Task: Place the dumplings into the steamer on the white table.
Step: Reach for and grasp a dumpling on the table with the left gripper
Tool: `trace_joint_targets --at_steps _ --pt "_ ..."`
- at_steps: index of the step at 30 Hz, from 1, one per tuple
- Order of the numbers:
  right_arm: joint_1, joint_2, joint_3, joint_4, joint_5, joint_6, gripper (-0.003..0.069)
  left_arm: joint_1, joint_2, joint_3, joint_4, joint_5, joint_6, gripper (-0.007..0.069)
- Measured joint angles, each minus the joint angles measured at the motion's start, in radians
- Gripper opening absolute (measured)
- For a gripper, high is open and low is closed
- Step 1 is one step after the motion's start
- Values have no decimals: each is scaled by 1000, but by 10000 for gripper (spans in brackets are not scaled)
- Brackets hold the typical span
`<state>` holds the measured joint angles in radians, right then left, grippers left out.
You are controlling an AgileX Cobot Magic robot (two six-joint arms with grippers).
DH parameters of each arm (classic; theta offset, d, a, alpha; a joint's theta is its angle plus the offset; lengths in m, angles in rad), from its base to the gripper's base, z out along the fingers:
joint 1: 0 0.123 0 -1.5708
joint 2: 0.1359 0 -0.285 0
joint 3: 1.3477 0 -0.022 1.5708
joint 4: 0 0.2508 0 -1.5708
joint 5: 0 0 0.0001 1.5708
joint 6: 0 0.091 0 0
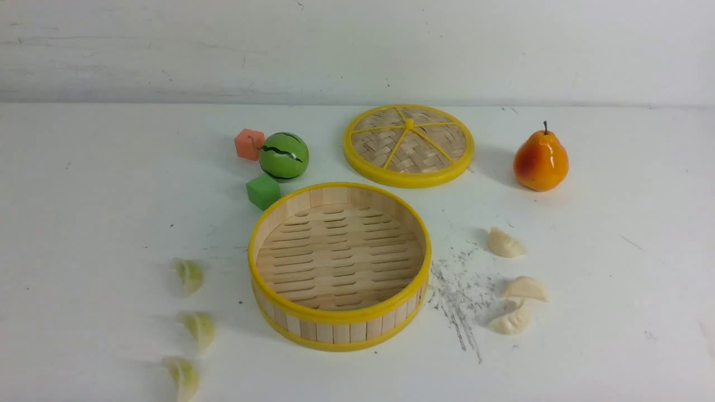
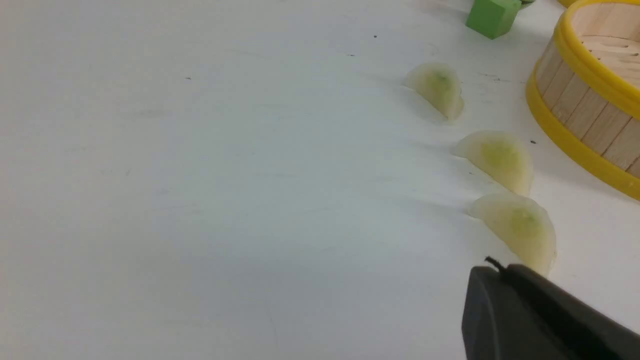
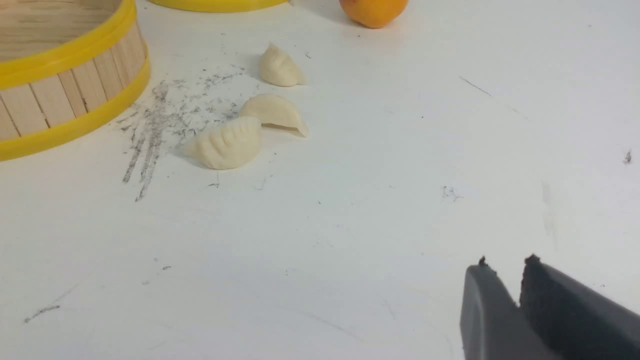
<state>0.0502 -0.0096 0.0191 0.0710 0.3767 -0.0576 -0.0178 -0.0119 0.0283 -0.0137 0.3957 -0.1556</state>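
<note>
No text, label, brand, number or sign can be read in any of the three views. Only dark grey specks [image 1: 455, 290] are seen on the white table [image 1: 84, 195], at about four o'clock from the steamer [image 1: 335, 319], and no characters are formed by them.

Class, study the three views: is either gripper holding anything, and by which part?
Nothing is held: left gripper shut, right gripper slightly open, both empty.

A woven, yellow-rimmed lid [image 1: 409, 145] lies flat. Right of it, apart, stands an orange pear [image 1: 540, 161]. Left of it sits a striped green ball [image 1: 283, 157], with a salmon cube [image 1: 249, 144] and a green cube [image 1: 263, 191] just beside that ball.
</note>
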Motion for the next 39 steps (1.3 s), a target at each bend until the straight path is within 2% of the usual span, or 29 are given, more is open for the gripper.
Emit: trace_joint_targets --at_steps 19,28,36,39 --pt "0 0 0 0 0 0 113 0 0 0 1 0 1 -3" --pt "0 0 0 0 0 0 113 0 0 0 45 -37 1 3" --pt "0 0 0 0 0 0 118 0 0 0 45 -190 -2 7" --pt "0 0 0 -27 -13 0 123 0 0 0 45 -332 -2 11"
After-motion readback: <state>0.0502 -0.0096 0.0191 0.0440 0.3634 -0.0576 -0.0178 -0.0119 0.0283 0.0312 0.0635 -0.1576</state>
